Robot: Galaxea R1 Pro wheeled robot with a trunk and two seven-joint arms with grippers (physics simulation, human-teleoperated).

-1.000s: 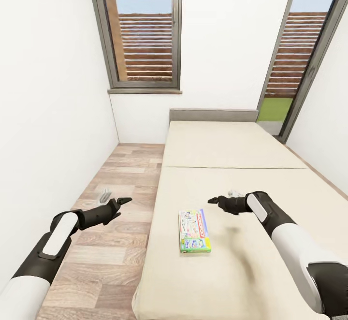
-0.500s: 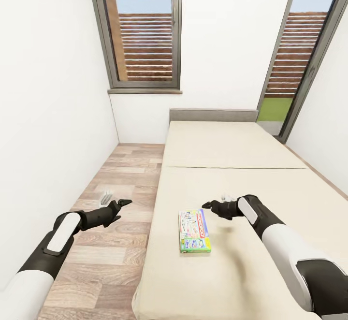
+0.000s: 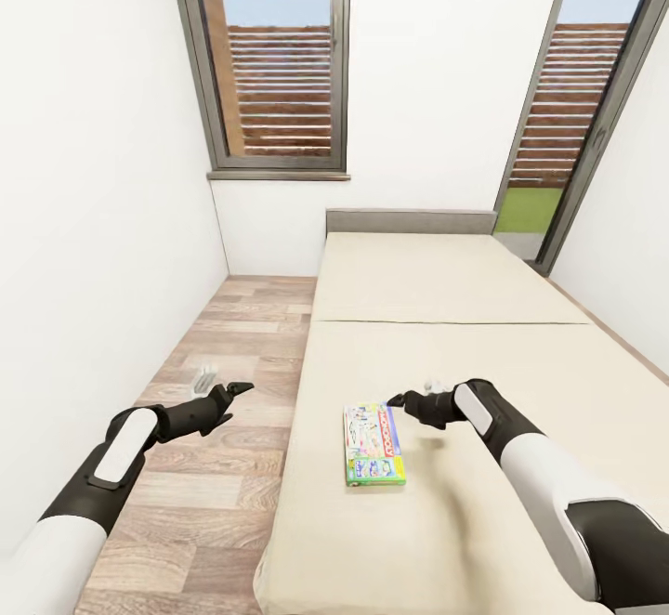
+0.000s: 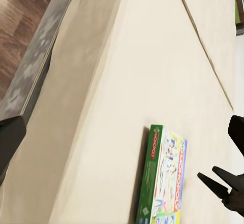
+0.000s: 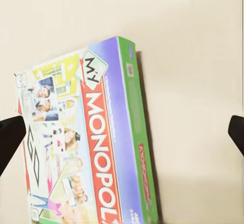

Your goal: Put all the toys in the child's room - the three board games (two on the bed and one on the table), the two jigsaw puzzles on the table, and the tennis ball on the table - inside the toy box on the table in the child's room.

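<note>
One board game [image 3: 373, 443], a flat Monopoly box with a green edge and red lettering, lies on the beige bed [image 3: 446, 522] near its left side. My right gripper [image 3: 398, 400] hovers just above the box's far right corner, open and empty. In the right wrist view the board game [image 5: 91, 148] lies below and between the two widely parted dark fingertips [image 5: 10, 135]. My left gripper [image 3: 238, 388] hangs open over the wood floor, left of the bed, holding nothing. The left wrist view looks across the mattress at the board game [image 4: 163, 178] and the right gripper [image 4: 218, 182].
A grey headboard [image 3: 409, 220] stands at the bed's far end. White walls close in on the left, with tall windows [image 3: 279, 58] behind. A strip of wood plank floor [image 3: 232, 346] runs left of the bed.
My right gripper has moved a little left and down, closer to the board game's far corner. The left arm has barely shifted.
</note>
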